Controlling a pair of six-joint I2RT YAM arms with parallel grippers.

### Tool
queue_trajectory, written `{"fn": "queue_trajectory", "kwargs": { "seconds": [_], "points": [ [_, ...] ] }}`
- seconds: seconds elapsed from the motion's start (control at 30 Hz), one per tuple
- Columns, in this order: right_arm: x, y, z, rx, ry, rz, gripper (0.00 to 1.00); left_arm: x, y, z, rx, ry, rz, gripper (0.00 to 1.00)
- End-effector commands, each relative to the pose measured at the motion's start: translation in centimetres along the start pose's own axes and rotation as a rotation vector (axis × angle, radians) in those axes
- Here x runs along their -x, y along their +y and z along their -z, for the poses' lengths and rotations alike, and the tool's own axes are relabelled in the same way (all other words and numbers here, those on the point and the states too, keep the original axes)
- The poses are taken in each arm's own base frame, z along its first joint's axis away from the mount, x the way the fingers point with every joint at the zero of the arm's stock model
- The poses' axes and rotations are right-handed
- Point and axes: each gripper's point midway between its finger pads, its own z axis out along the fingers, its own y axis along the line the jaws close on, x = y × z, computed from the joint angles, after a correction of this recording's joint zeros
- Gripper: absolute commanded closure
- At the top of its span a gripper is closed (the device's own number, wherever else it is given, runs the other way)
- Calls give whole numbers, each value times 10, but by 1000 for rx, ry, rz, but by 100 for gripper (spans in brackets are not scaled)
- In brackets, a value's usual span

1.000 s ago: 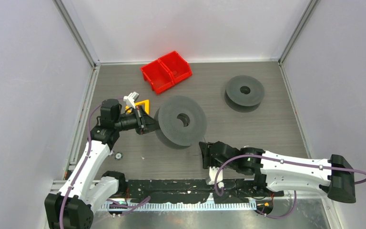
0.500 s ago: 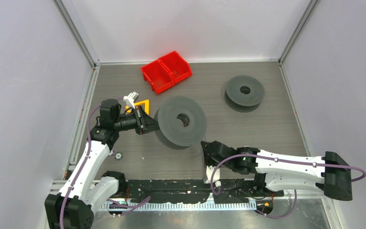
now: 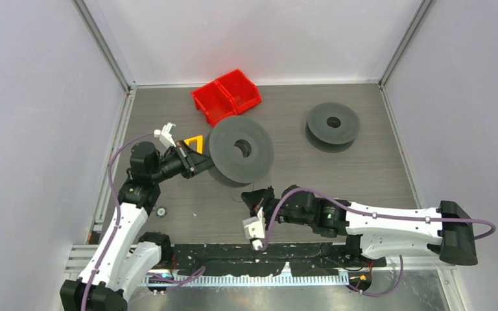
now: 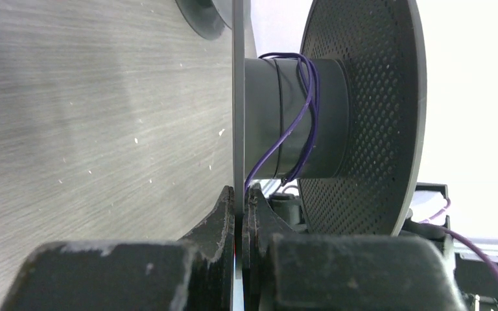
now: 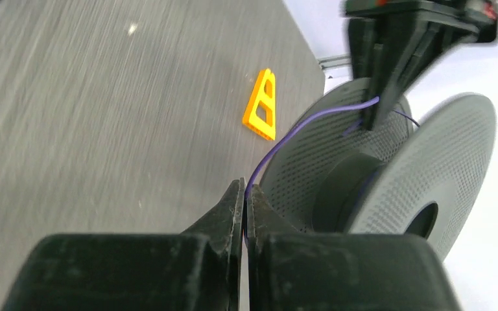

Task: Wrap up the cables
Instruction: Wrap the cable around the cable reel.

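Since the earlier frame, the thin purple cable (image 5: 311,116) has been pinched in the right gripper (image 5: 245,188), now fully closed, and the large dark grey perforated spool (image 3: 240,152) has been shifted away. Tension should be kept and the strand guided between the flanges. A few loose turns lie on the hub ahead of the jaws. One flange is clamped by the closed left gripper (image 4: 241,194).

You see the cable (image 4: 312,91) as a thin purple thread against the dark grey spool (image 4: 363,116), whose flanges carry a fine grid of punched dots. The far spool (image 3: 332,125) is the same dark grey. The bins (image 3: 227,97) are bright red, the triangle (image 3: 195,142) orange-yellow, and the table (image 3: 363,168) grey with streaky wood grain.
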Motion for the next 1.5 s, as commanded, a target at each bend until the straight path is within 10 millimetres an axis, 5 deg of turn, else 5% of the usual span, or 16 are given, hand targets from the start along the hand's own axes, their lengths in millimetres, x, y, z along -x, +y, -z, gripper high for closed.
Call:
{"fn": "queue_trajectory", "kwargs": {
  "seconds": [0.0, 0.13, 0.33, 0.87, 1.47],
  "points": [
    [41, -52, -3, -264, -227, -459, 95, 29, -24, 6, -75, -180, -119, 100],
    [32, -67, -16, -383, -174, -754, 95, 30, -16, 4, -59, -230, -146, 100],
    [26, -94, -37, -506, -102, -977, 95, 23, -2, -6, 29, -266, -248, 100],
    [-9, -100, -87, -691, 191, -1313, 95, 7, 38, -16, 199, -302, -419, 100],
    [-63, -104, -80, -816, 341, -1485, 94, 8, 57, -12, 238, -378, -539, 100]
  ]
}}
